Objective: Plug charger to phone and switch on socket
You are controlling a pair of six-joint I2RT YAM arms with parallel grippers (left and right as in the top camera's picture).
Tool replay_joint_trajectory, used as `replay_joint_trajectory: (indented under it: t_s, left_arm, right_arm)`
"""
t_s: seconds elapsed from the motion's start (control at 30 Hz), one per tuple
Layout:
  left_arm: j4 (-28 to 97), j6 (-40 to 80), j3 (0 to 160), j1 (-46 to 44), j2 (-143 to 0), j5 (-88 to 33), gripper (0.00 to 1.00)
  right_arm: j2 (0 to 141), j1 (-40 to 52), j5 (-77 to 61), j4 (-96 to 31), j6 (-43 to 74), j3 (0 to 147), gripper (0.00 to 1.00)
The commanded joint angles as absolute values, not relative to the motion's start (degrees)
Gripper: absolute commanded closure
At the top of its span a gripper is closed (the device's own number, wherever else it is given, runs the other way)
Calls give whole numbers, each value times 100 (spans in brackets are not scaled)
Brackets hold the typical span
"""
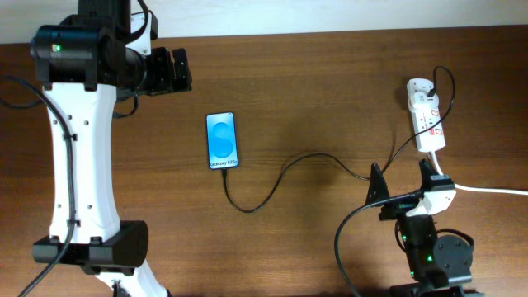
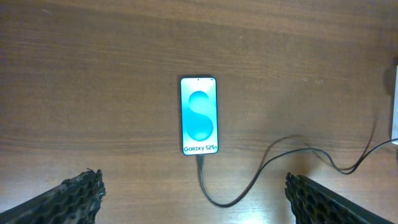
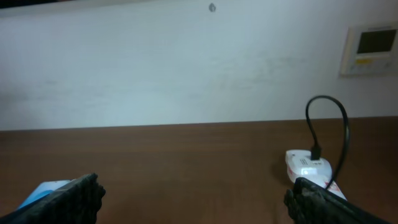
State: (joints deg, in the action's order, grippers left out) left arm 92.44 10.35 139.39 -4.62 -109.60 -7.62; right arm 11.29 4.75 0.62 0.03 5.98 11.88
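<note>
Two open, empty grippers frame the scene: the left gripper [image 2: 194, 182], with black ridged pads, hangs above the phone with its jaws spread wide, and the right gripper [image 3: 194, 185], padded the same way, is well above the table near the socket with its jaws just as wide, neither touching anything.

Progress: the slim rectangular smartphone with a black frame and a lit blue-and-white screen [image 1: 221, 141] lies flat and face up at mid-table. The thin black charger cable [image 1: 285, 169] meets the middle of its bottom edge, so the plugging step appears done. From there the cable loops across the table and rises to the small white elongated power strip with red switches [image 1: 426, 117], which lies at the right side of the table, well apart from the phone. Whether its switch is on cannot be read from these views; judged by that, pressing the switch may be all that remains, and the right gripper is the nearer one.

Materials: the brown wooden table [image 1: 313, 74] is matte with fine grain. The phone's glass is smooth and glossy. The power strip is hard moulded plastic, and a thick white cord [image 1: 495, 190] leaves it to the right. The cable is limp, lying in soft curves and arching above the strip.
</note>
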Motion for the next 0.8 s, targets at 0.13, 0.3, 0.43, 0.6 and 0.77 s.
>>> replay_joint_trajectory:
  t_s: [0.13, 0.3, 0.43, 0.6, 0.77]
  left_arm:
    - [9251, 1068, 13992, -460, -10927, -718, 1]
    - [9251, 1068, 13992, -460, -10927, -718, 1]
    - [9251, 1068, 13992, -460, -10927, -718, 1]
    - [9251, 1068, 13992, -460, -10927, -718, 1]
    - [9251, 1068, 13992, -460, -10927, -718, 1]
  right_arm:
    - [242, 405, 45, 30, 580, 541, 2]
    - [19, 405, 1, 34, 602, 213, 2]
    - [19, 405, -25, -51, 604, 32, 2]
    - [19, 410, -64, -375, 604, 32, 2]
    - [19, 410, -62, -454, 602, 32, 1]
